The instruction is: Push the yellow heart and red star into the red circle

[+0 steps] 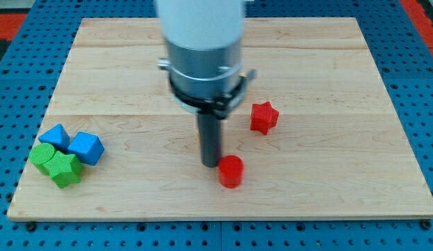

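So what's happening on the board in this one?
A single arm with a rod is working a wooden board. My tip sits just to the view's left of the red circle, about touching it. The red star lies apart, up and right. Only a sliver of the yellow heart shows. Two blue blocks and two green blocks cluster at the view's left.

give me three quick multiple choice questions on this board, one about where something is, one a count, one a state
1. Where is my tip relative to the red circle?
A. just to its left in the view
B. far to its right
C. at the view's top

2. How many blue blocks are there?
A. none
B. two
C. five

3. Are the red star and the red circle touching?
A. yes
B. no, apart
C. stacked

Answers: 1 A, the rod ends right beside the circle's left edge. 2 B, two blue blocks sit by the green blocks. 3 B, bare board shows between them. Only a sliver of the yellow heart is visible.
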Robot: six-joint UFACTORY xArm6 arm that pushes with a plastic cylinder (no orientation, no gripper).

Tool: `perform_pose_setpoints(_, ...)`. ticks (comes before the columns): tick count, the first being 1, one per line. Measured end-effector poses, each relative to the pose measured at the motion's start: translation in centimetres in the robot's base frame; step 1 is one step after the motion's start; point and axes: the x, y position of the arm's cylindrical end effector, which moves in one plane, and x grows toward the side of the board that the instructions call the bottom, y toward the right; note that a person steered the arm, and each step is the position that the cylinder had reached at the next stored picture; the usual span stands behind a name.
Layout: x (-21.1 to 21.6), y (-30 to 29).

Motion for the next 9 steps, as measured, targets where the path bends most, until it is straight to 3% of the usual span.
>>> perform_pose_setpoints(1,0.4,-2.8)
perform_pose_setpoints(2,1.8,0.1)
perform_pose_setpoints(3,1.9,7.5)
perform_pose_setpoints(4,2.1,9.2)
perform_pose_setpoints(5,6.9,8.8)
perform_pose_setpoints(6,5.4,15.9)
perform_pose_setpoints(7,5.1,18.2)
perform_pose_setpoints(9,5.5,0.5)
